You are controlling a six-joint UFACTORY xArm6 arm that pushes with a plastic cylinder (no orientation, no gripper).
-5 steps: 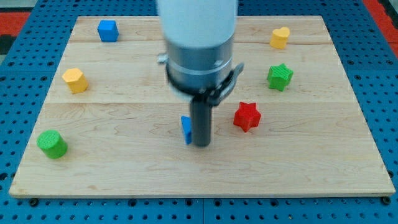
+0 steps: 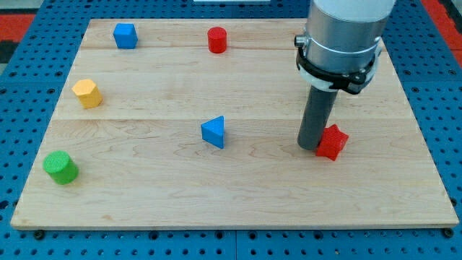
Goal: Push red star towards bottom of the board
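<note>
My tip [image 2: 312, 148] is down on the wooden tabletop [image 2: 144, 195], in the right half of the view, pressed up against the left side of the red star [image 2: 333, 142]. The tool is a plain dark rod with no jaws, so it neither opens nor closes and grips nothing; it only touches the star from the view's left and slightly above. The red star sits a little below the board's middle height, well short of the bottom edge, with bare wood between it and that edge. The grey collar and pale body of my arm [image 2: 339, 36] rise from the rod toward the view's top right and cover that corner of the board; I cannot tell what lies behind them. A blue triangular block [image 2: 214, 132] lies near the board's centre, well apart from my tip on the view's left. A red cylinder [image 2: 216, 39] stands near the top edge, left of the arm. A blue cube-like block [image 2: 125, 35] sits in the top left. A yellow block [image 2: 86, 93], roughly hexagonal, lies on the left side at mid height. A green cylinder [image 2: 60, 167] stands near the bottom left corner. The board rests on a blue pegboard surface [image 2: 14, 108].
</note>
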